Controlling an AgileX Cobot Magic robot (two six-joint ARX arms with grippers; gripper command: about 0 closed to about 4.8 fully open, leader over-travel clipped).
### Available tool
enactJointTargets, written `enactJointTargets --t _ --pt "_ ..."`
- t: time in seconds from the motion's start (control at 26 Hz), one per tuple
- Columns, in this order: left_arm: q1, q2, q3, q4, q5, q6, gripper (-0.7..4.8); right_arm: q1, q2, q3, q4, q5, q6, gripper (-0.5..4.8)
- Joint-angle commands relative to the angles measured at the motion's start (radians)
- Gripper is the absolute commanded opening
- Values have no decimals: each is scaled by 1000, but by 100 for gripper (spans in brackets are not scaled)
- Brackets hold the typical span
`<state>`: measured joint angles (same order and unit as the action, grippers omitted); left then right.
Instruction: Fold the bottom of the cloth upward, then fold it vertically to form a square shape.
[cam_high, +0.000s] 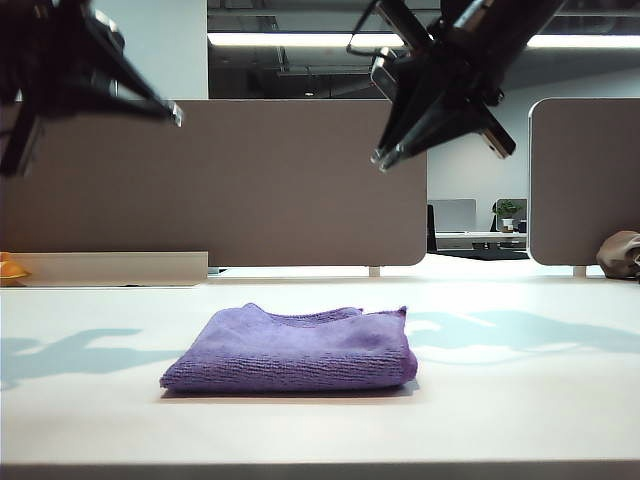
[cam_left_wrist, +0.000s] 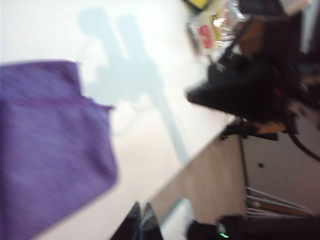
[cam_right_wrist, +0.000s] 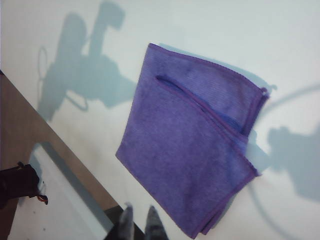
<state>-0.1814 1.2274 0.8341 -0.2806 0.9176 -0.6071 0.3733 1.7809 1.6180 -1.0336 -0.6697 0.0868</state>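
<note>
The bench (cam_high: 90, 420) is a pale, matte white surface under strip lights (cam_high: 300, 39) in an office. Grey-brown divider panels (cam_high: 300, 180) stand along its far edge, with a gap on the right that opens onto a desk, a monitor and a small plant (cam_high: 507, 210). A brown-grey lumpy object (cam_high: 620, 254) sits at the far right edge of the bench, and something orange (cam_high: 10, 268) shows at the far left edge.

The cloth (cam_high: 295, 350) lies near the middle of the bench, folded into a roughly square stack, its layers visible along the right side and its darker hem running round the edges. In the right wrist view the cloth (cam_right_wrist: 192, 150) shows an upper layer lying slightly askew, so the folded edges do not line up exactly. Bare bench surrounds it on every side, marked only by the arms' shadows.

Both arms hang high above the bench, well apart from the cloth. The left gripper (cam_high: 175, 113) is up at the left, its jaws pressed together and holding nothing. The right gripper (cam_high: 385, 158) is up at the right, pointing down and leftward; its jaws stand slightly apart and empty. The left wrist view is blurred, with the cloth (cam_left_wrist: 50, 150) off to one side.
</note>
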Motion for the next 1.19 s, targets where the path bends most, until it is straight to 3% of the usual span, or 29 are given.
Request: enactJointTargets --t 0.04,0.15,0.31,0.5,0.61,0.65,0.69,0.85,0.92,1.04,1.19 --pt "1 83 40 -13 -13 62 4 1 -6 -32 61 -3 20 45" --pt "6 158 62 -36 -70 126 4 1 0 -71 119 26 22 45" --pt "5 239 62 -23 -91 129 4 -7 40 -90 148 23 20 46" --pt "-16 315 63 30 -91 128 4 -7 107 -101 159 21 18 106" --pt "-35 346 68 61 -92 124 5 -7 123 -101 157 21 18 109" --pt "-39 357 77 58 -91 125 9 -7 125 -101 156 23 18 109" --pt "-51 382 98 55 -91 125 55 -7 126 -102 155 32 18 110" --pt "-66 411 151 43 -93 128 59 -8 126 -104 132 83 19 123" --pt "-70 423 186 4 -103 131 59 -11 126 -114 117 92 18 144" --pt "-77 455 245 -125 -158 204 59 -10 126 -137 98 91 18 154" --pt "-97 482 257 -177 -180 234 68 -10 126 -139 87 88 19 181"
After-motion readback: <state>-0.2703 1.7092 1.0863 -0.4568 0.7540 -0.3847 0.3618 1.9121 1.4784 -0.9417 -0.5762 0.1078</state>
